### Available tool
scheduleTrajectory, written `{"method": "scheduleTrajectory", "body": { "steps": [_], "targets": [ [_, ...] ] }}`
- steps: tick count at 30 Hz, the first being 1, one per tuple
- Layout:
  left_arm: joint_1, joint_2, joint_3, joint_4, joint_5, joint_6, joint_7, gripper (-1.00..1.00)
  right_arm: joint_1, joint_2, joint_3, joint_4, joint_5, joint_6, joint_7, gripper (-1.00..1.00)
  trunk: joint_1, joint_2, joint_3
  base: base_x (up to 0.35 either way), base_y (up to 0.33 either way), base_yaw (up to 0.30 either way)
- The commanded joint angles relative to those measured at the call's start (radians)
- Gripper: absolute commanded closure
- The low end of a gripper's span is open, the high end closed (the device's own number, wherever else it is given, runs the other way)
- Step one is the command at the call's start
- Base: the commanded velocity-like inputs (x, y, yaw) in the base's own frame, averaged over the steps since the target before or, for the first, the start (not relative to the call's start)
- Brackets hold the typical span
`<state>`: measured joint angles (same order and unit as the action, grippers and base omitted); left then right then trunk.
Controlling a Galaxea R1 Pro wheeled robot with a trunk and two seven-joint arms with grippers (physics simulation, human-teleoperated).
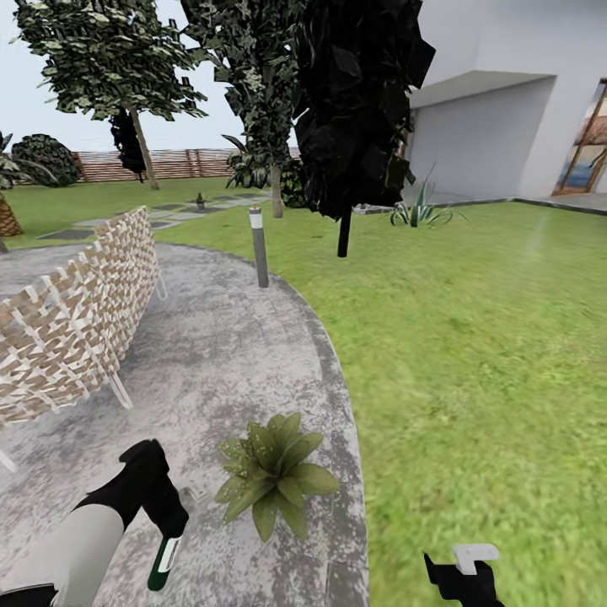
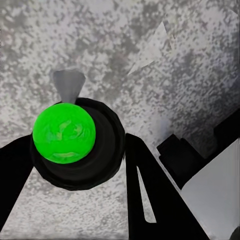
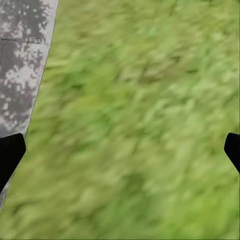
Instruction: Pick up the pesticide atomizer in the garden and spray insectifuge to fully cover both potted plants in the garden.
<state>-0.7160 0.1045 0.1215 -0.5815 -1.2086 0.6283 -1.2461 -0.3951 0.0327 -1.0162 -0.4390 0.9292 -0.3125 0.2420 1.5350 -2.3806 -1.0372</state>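
Mottled grey stone paving [image 1: 211, 354] curves across the near left of the garden, meeting a bright green lawn [image 1: 489, 354] on the right, with a brown horizontal-slat wooden fence [image 1: 169, 163] far off behind dark-leaved trees. At the near edge of the paving sits a low rosette of pointed olive-green leaves [image 1: 274, 480]; its pot is hidden under the foliage. A second small potted plant [image 1: 200, 201] stands far away on the distant paving, too small to make out in detail. The black left gripper [image 1: 162, 516] is closed around the slim dark-green pesticide atomizer bottle with a white label [image 1: 164, 561], held near and just left of the rosette; no writing on the label can be read, and its spray head is covered by the fingers. From the left wrist camera the bottle's bright green round end [image 2: 64, 132] shows between the dark fingers [image 2: 150, 190]. The right gripper [image 1: 464, 573] is partly cut off at the near right over the grass; its fingertips [image 3: 10, 155] stand wide apart with nothing between them. A woven brown-and-white lattice chair back [image 1: 76, 320] stands on the left, and a grey post [image 1: 259, 247] rises at the paving's far rim.
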Motion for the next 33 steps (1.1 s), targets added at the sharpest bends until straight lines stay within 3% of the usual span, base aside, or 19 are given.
{"method": "scheduleTrajectory", "body": {
  "steps": [1, 4, 7, 14, 22, 33],
  "targets": [
    [-0.005, -0.005, 0.0, -0.002, -0.014, 0.01, -0.026, 1.0, -0.001, 0.001, -0.008, -0.002, 0.006, -0.004, 0.008, -1.0, 0.0, 0.0, -0.001, 0.0, 0.0, 0.277],
    [-0.009, -0.007, -0.031, -0.007, -0.035, 0.013, -0.066, 1.0, -0.001, 0.001, -0.008, -0.003, 0.006, -0.004, 0.008, -1.0, 0.0, 0.0, -0.001, 0.123, -0.083, 0.139],
    [-0.009, -0.008, -0.04, -0.01, -0.039, 0.013, -0.076, 1.0, -0.001, 0.001, -0.008, -0.003, 0.005, -0.004, 0.008, -1.0, 0.0, 0.0, -0.001, 0.213, -0.173, 0.02],
    [-0.008, -0.008, -0.042, -0.013, -0.039, 0.013, -0.077, 1.0, -0.001, 0.001, -0.008, -0.003, 0.005, -0.004, 0.008, -1.0, 0.0, 0.0, -0.001, 0.069, -0.243, 0.012],
    [-0.008, -0.008, -0.04, -0.017, -0.039, 0.022, -0.077, 1.0, -0.001, 0.001, -0.007, -0.001, 0.007, -0.004, 0.008, -1.0, 0.0, 0.0, -0.001, -0.147, -0.243, 0.268],
    [-0.007, -0.007, -0.043, -0.017, -0.04, 0.022, -0.075, 1.0, -0.001, 0.001, -0.008, -0.002, 0.005, -0.004, 0.008, -1.0, 0.0, 0.0, -0.001, 0.06, -0.197, 0.215]
  ]
}}
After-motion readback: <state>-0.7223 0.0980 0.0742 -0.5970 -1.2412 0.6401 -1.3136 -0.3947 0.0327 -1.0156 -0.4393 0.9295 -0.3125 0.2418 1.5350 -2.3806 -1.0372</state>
